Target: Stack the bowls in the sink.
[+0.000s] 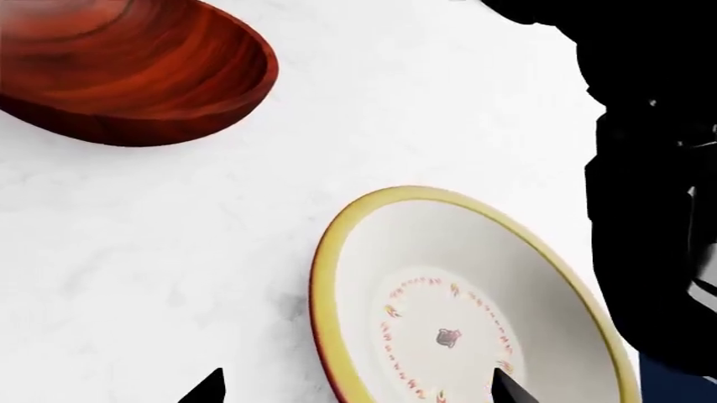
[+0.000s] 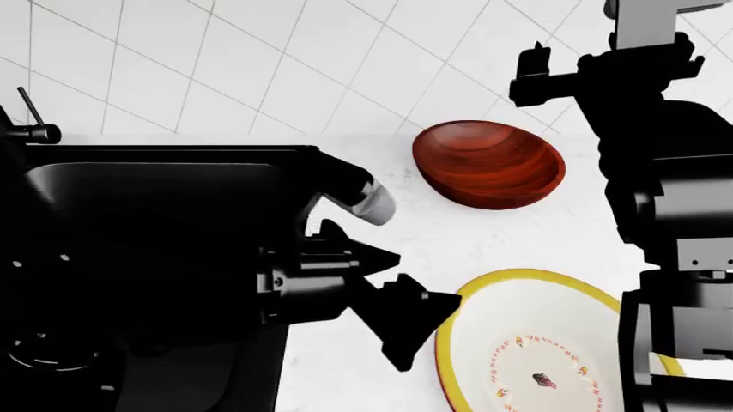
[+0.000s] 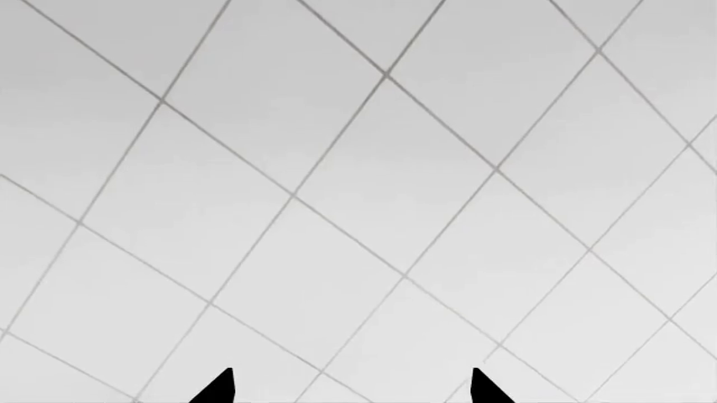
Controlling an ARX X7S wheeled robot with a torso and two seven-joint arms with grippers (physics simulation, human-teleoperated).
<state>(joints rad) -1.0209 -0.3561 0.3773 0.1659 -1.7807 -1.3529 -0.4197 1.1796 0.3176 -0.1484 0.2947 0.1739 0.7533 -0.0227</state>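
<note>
The reddish-brown wooden bowl (image 2: 490, 163) stands on the white marble counter, to the right of the black sink (image 2: 137, 172); it also shows in the left wrist view (image 1: 123, 67). The white bowl with the yellow rim (image 2: 538, 343) lies nearer, at the front right. My left gripper (image 2: 427, 276) is open at the white bowl's left rim. In the left wrist view (image 1: 358, 390) one fingertip is over the counter and the other over the white bowl's (image 1: 471, 302) inside. My right gripper (image 2: 533, 75) is raised at the back right, open and empty, facing the tiled wall (image 3: 349, 388).
My left arm hides much of the sink basin. The slim black faucet (image 2: 33, 124) stands at the far left. My right arm (image 2: 675, 215) fills the right edge and covers part of the white bowl. A tiled wall rises behind the counter (image 2: 458, 232).
</note>
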